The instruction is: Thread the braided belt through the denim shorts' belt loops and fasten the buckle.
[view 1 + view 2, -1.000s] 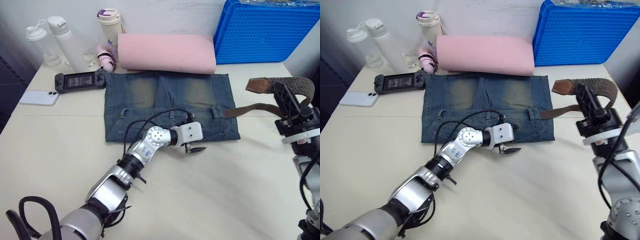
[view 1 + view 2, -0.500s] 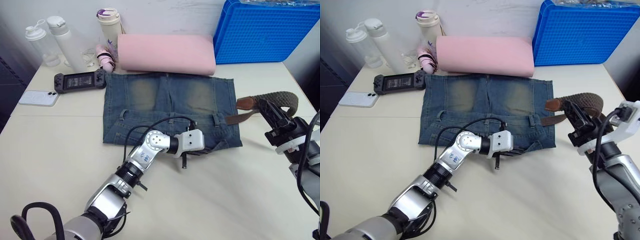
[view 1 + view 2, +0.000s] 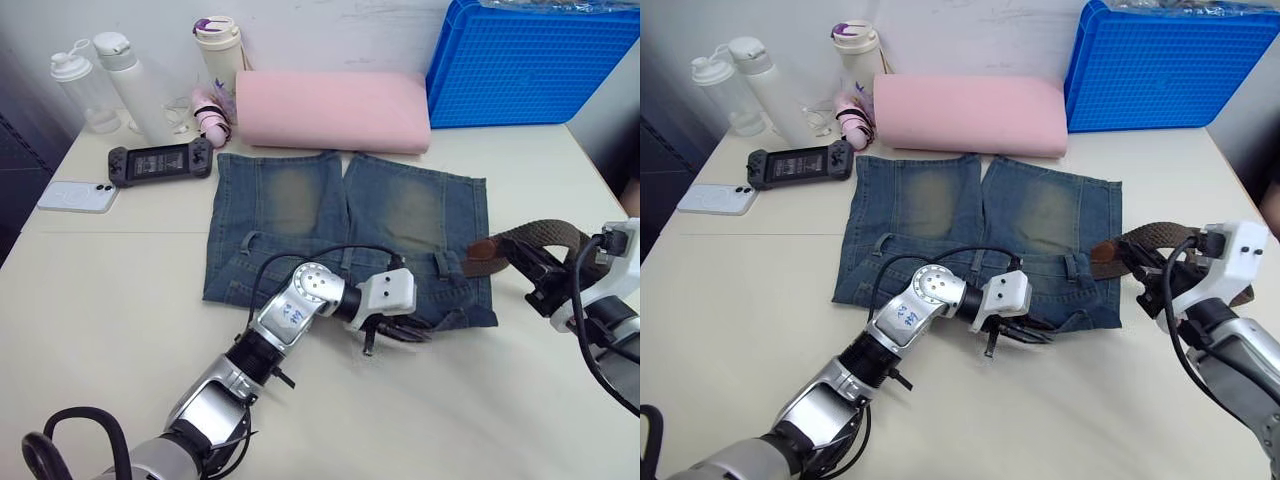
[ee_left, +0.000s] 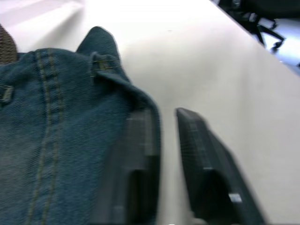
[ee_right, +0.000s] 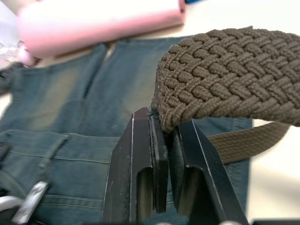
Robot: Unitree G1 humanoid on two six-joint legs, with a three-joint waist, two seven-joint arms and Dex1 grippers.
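The denim shorts (image 3: 300, 200) lie flat mid-table, waistband toward me, with belt loops (image 3: 441, 262) on it. My left gripper (image 3: 392, 330) rests at the waistband's near edge. In the left wrist view its fingers (image 4: 201, 154) stand slightly apart, the denim shorts (image 4: 56, 131) lying against one finger and bare table in the gap. My right gripper (image 5: 161, 117) is shut on the braided belt (image 5: 225, 70), just right of the shorts. The belt (image 3: 545, 237) curves from its brown leather end (image 3: 483, 247) at the waistband's right side. The buckle is out of view.
A pink foam roll (image 3: 335, 105) lies behind the shorts, with a blue crate (image 3: 535, 60) at the back right. Bottles (image 3: 125, 80), a lidded cup (image 3: 218, 50), a game controller (image 3: 160, 160) and a phone (image 3: 78, 195) sit at the back left.
My right gripper came down and nearer with the belt. The shorts' right side slid toward me and the legs spread apart. My left gripper shifted nearer along the waistband.
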